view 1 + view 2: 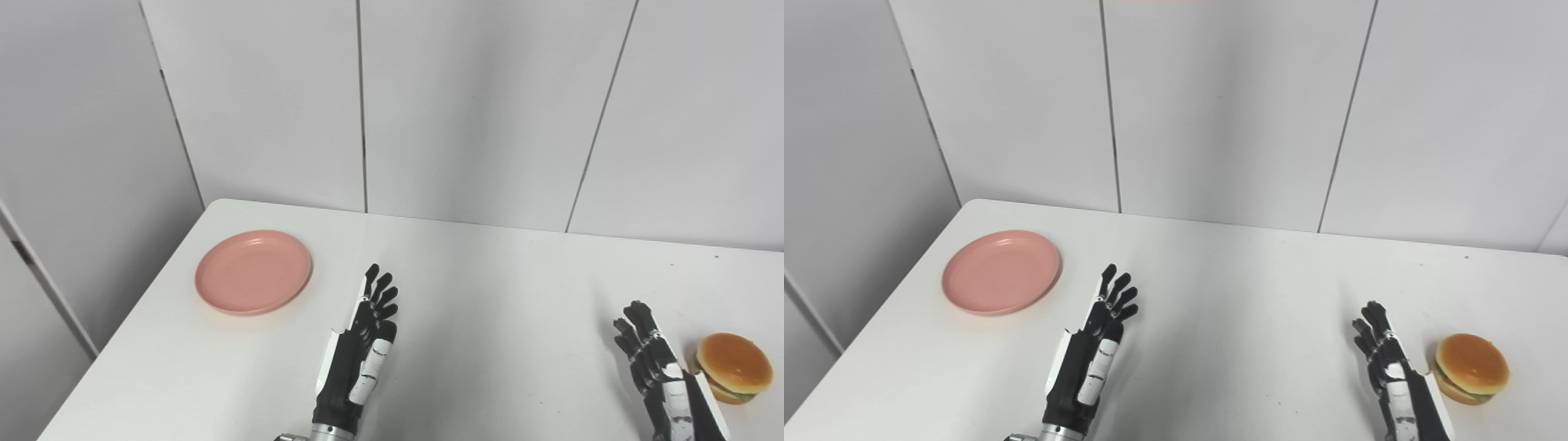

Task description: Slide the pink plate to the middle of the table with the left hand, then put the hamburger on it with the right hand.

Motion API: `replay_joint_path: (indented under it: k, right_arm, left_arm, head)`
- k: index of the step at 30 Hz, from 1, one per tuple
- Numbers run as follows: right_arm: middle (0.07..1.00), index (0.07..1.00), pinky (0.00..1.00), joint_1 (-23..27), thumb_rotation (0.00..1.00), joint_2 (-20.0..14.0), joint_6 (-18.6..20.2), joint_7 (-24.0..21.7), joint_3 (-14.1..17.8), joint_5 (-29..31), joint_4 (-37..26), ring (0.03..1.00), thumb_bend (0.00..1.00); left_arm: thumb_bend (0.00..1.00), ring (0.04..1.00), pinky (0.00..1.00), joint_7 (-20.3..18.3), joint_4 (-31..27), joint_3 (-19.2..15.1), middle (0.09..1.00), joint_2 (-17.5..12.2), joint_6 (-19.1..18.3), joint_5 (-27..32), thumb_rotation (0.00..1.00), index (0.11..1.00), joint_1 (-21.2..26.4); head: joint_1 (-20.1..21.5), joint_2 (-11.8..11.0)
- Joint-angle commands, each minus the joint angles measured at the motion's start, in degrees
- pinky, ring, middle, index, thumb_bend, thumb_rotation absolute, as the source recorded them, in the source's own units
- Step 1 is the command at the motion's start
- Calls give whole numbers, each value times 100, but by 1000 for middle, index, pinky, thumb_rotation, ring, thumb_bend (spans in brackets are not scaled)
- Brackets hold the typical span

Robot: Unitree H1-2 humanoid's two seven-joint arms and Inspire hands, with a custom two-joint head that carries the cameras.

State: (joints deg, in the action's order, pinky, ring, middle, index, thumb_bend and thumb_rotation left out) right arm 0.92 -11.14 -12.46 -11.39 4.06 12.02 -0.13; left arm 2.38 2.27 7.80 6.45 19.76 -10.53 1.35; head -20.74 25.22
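Round pink plastic plate [253, 271]: far-left on white surface [490, 294], unmoved. Left hand [361, 349]: fingers apart, empty, nearby (poised to slide). Right hand [658, 367]: fingers apart, beside toy hamburger [733, 366].

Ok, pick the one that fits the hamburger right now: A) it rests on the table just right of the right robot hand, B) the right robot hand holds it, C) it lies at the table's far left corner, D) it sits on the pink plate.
A: the hamburger rests on the table beside the open right robot hand, untouched.
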Motion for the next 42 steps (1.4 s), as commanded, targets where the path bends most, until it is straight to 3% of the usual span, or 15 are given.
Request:
replay_joint_path:
  k: [1,5,9,12,15,21,32,38,42]
  right_arm:
    - [970,963,969,-240,1000,76,-199,-53,-32,0,366,955,898]
    - [969,965,957,-263,1000,115,-136,-51,-64,-4,333,953,922]
    - [962,961,937,-259,1000,148,-114,-49,-103,-16,331,944,929]
    - [955,958,927,-240,1000,174,-111,-44,-130,-34,359,934,934]
    - [950,956,925,-238,1000,206,-103,-41,-145,-31,362,931,932]
    - [942,952,903,-258,1000,235,-59,16,-162,-147,295,918,940]
    - [944,959,902,-272,1000,256,21,8,-173,-159,229,920,927]
    - [950,963,920,-274,1000,250,76,-19,-177,-122,199,933,924]
    - [953,967,925,-288,1000,231,113,-4,-201,-194,141,936,931]
  left_arm:
    - [626,926,884,87,340,-58,970,-83,233,43,923,1000,-272]
    - [730,885,770,156,8,-258,918,-92,244,199,932,988,-238]
    - [769,873,806,2,-765,-520,870,-221,-172,804,878,926,9]
    - [812,828,787,51,-1154,-747,804,-371,-441,821,889,844,303]
    - [828,808,765,98,-1420,-1036,795,-662,-714,808,891,791,754]
    - [872,814,760,36,-1395,-1507,804,-1292,-1234,1023,862,779,1484]
    - [864,848,715,-67,-414,-2178,854,-2220,-1672,1599,860,816,2499]
    - [860,833,721,-206,506,-2385,840,-2591,-1528,1910,852,812,2895]
    - [856,835,690,-373,1599,-2501,829,-2868,-1218,2080,835,807,3221]
  head:
    - [32,-12]
    - [109,-24]
    - [141,-45]
    - [166,-86]
    - [187,-100]
    - [182,-74]
    - [187,-7]
    - [172,20]
    - [189,33]
